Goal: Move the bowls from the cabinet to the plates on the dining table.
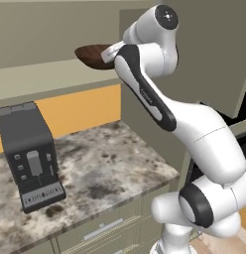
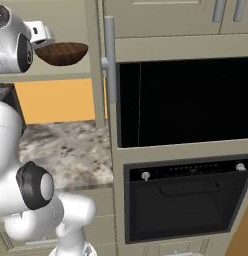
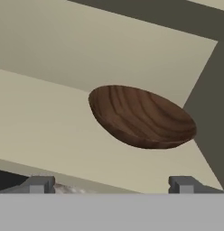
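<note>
Approaching dark wood-grain bowl point(image 3: 143, 117) on cabinet shelf point(image 3: 46, 117); gripper point(image 3: 109, 184) spread wide, nothing held. Near rim best straddled squarely before jaws are closed.

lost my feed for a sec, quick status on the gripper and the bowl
Gripper open, empty, just short of the brown bowl. Bowl on the cabinet shelf. Nothing between them.

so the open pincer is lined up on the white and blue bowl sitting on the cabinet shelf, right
Not quite: the bowl is dark brown wood grain, not white and blue, as the hand view shows. The rest holds: it sits on the cabinet shelf, with the open pincer lined up on it.
</note>
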Tool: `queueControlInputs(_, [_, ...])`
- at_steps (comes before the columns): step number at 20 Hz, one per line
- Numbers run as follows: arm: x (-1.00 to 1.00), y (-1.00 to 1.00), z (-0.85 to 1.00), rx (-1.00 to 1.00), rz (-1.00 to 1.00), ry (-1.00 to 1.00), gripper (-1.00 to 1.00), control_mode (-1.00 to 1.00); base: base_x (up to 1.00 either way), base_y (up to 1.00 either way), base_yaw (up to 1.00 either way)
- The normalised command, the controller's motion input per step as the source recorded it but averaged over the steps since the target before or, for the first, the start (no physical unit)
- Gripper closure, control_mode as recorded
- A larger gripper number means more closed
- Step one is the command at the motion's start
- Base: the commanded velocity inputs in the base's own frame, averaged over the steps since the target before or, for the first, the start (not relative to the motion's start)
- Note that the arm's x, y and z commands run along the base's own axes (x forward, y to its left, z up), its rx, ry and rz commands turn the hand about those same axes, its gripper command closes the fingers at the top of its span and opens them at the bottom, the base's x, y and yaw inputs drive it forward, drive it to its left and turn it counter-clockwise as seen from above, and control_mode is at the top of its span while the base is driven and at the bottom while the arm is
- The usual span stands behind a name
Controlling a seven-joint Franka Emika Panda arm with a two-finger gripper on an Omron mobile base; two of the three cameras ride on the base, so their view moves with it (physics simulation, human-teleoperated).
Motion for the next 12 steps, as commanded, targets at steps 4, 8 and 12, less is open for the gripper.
queueControlInputs(4, [0.08, 0.25, -0.04, -0.01, 0.00, 0.00, -1.00, -1.00, 0.00, 0.00, 0.00])
queueControlInputs(8, [0.25, 0.03, -0.08, -0.03, 0.00, 0.00, -1.00, -1.00, 0.00, 0.00, 0.00])
queueControlInputs(12, [0.29, 0.00, -0.01, -0.01, 0.00, 0.00, -1.00, -1.00, 0.00, 0.00, 0.00])
